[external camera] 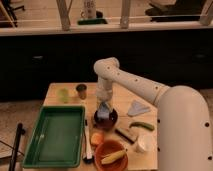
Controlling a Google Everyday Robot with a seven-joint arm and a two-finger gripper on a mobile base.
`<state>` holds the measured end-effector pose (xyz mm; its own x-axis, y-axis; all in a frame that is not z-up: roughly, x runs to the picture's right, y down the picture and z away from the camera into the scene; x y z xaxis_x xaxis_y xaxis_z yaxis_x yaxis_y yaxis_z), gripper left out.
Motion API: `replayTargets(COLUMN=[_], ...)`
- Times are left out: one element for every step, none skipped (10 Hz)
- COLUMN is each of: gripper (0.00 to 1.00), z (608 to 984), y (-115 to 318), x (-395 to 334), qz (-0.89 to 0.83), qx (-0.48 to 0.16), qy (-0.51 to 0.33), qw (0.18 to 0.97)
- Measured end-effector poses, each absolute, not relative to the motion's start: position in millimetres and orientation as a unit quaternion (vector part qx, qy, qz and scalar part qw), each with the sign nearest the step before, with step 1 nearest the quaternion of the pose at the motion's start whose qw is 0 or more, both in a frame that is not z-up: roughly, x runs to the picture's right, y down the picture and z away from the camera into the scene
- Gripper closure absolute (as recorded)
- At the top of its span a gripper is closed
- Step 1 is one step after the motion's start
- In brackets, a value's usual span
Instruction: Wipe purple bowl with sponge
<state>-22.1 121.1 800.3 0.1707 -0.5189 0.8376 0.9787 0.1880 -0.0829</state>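
The pincer (104, 107) hangs straight down over the purple bowl (106, 122) and is clamped on the sponge (103, 112) at the bowl's mouth. The bowl stands mid-bench (122, 104). The green tray's (55, 136) right edge is just left of it and the orange bowl (111, 154) is near. A brown block (125, 134) lies to the right. A green cucumber lies farther right.
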Motion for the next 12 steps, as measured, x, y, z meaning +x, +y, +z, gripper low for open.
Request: replayTargets(gripper=[1.00, 1.00, 1.00, 1.00, 1.00, 1.00, 1.00, 1.00, 1.00, 1.00, 1.00, 1.00], z=[794.1, 787.1, 780.0, 773.9, 769.0, 766.8, 766.4, 766.8, 768.0, 770.4, 773.9, 781.3], y=[126.7, 133.2, 141.3, 148.8, 156.8, 162.8, 164.8, 165.8, 166.4, 163.0, 158.2, 147.9], x=[-31.3, -36.9, -39.6, -40.1, -39.1, -34.5, -24.2, -14.7, -4.2, 10.7, 22.2, 32.8], qz=[-0.556, -0.568, -0.580, -0.590, -0.597, -0.598, -0.594, -0.588, -0.581, -0.569, -0.558, -0.546], qx=[-0.330, -0.327, -0.327, -0.327, -0.330, -0.334, -0.337, -0.339, -0.341, -0.341, -0.342, -0.339], qy=[-0.349, -0.351, -0.353, -0.354, -0.353, -0.351, -0.349, -0.347, -0.345, -0.341, -0.338, -0.335], qw=[0.678, 0.668, 0.657, 0.648, 0.640, 0.638, 0.642, 0.647, 0.654, 0.666, 0.677, 0.689])
